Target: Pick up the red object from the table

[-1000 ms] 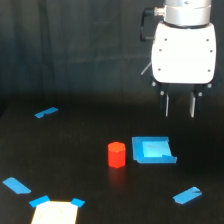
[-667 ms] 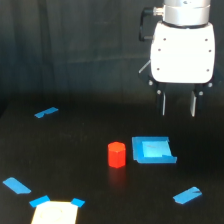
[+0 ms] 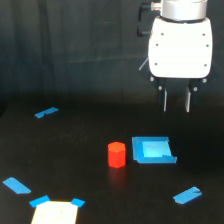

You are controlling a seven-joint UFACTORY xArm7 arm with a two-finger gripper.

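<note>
The red object (image 3: 116, 154) is a small red-orange faceted cylinder standing upright on the black table (image 3: 75, 150), near the middle of the exterior view. My gripper (image 3: 176, 101) hangs from a white housing at the upper right, well above the table. Its two thin fingers point down with a gap between them and hold nothing. It is above and to the exterior view's right of the red object, roughly over the far edge of the blue square piece.
A flat blue square piece (image 3: 152, 150) lies just right of the red object. Blue tape strips lie at the left back (image 3: 46, 112), the front left (image 3: 16, 185) and the front right (image 3: 187, 195). A pale tan patch (image 3: 55, 212) sits at the front edge.
The gripper's fingers have stayed open. The arm has shifted slightly to the exterior view's left. The red object has not moved.
</note>
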